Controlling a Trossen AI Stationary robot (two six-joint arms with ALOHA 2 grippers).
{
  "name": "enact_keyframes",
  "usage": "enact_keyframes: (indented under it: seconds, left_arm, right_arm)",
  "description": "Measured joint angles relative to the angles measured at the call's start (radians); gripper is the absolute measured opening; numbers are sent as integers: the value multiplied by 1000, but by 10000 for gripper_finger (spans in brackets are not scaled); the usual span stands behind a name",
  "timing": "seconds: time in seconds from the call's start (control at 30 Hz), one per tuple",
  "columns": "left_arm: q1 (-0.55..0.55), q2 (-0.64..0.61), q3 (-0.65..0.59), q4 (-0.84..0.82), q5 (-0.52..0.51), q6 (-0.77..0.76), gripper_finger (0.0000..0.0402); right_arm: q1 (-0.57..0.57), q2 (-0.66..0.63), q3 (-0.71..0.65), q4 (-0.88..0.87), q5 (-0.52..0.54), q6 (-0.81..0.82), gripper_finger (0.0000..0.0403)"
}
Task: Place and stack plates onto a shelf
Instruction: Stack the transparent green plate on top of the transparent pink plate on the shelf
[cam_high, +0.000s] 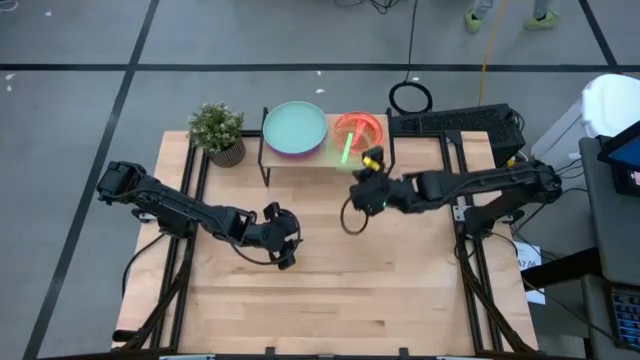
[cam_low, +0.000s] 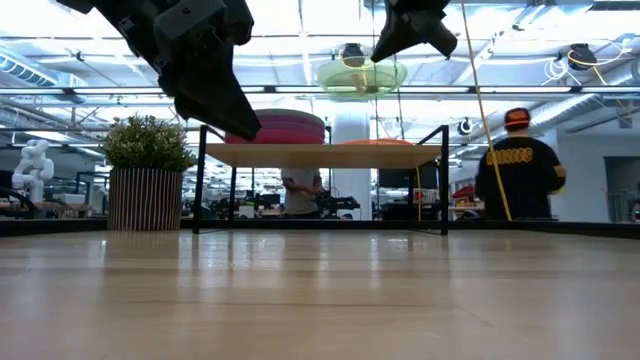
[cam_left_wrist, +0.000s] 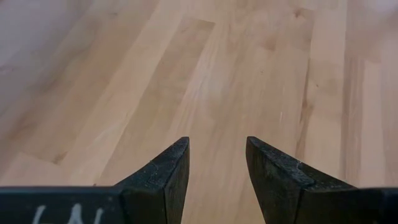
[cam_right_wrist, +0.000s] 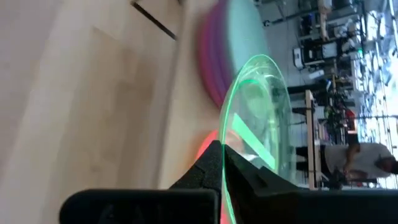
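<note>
Now the right gripper (cam_high: 352, 150), pinching a lime-green plate (cam_right_wrist: 258, 118) by its rim, must lower it onto the orange stack (cam_high: 368, 124) on the shelf (cam_low: 325, 154), while the left gripper (cam_left_wrist: 217, 168) waits spread and empty

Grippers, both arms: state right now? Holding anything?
Left gripper: open, empty, over the bare tabletop.
Right gripper: shut on the rim of the lime-green plate, held above the orange stack on the shelf.
</note>
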Motion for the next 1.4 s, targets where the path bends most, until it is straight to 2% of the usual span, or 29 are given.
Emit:
enact_keyframes:
  seconds: [0.27, 0.5, 0.77, 1.1, 1.4]
  left_arm:
    - [0, 0, 0, 37, 0, 0, 163]
    - [0, 0, 0, 52, -1, 0, 163]
    - [0, 0, 0, 53, -1, 10, 163]
    - [0, 0, 0, 56, -2, 9, 163]
    - [0, 0, 0, 56, -2, 11, 163]
  right_arm:
    - [-123, -71, 0, 2, -80, -30, 0]
    - [-216, -64, 0, 2, -173, -31, 0]
    - [-287, -47, -3, 6, -226, -10, 0]
    - [-345, -48, -157, 155, -228, -38, 0]
    - [-353, -47, -247, 244, -227, -60, 0]
